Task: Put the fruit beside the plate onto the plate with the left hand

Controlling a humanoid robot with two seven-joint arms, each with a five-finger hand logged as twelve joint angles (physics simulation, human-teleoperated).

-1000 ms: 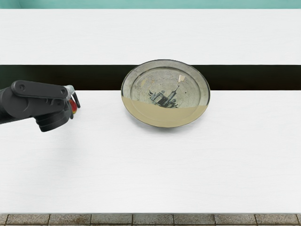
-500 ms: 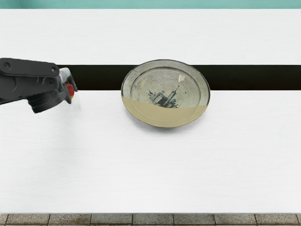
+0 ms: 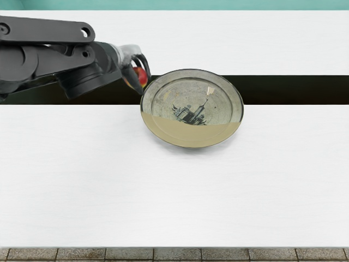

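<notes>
A round plate (image 3: 192, 107) with a dark picture in its middle lies on the white table (image 3: 174, 180). My left hand (image 3: 136, 72) is raised just beyond the plate's upper-left rim. Its dark fingers are curled around a small red and yellow fruit (image 3: 141, 75), most of which they hide. The fruit hangs at the plate's edge, not inside it. The left arm (image 3: 49, 54) stretches in from the picture's left edge. The right arm does not show.
A dark gap (image 3: 294, 90) runs across the picture behind the plate, between the near white table and a white surface (image 3: 245, 41) farther back. A tiled floor strip (image 3: 174, 254) lies below the table's front edge.
The left hand has carried the fruit from the far left up and to the right, reaching the plate's upper-left rim.
</notes>
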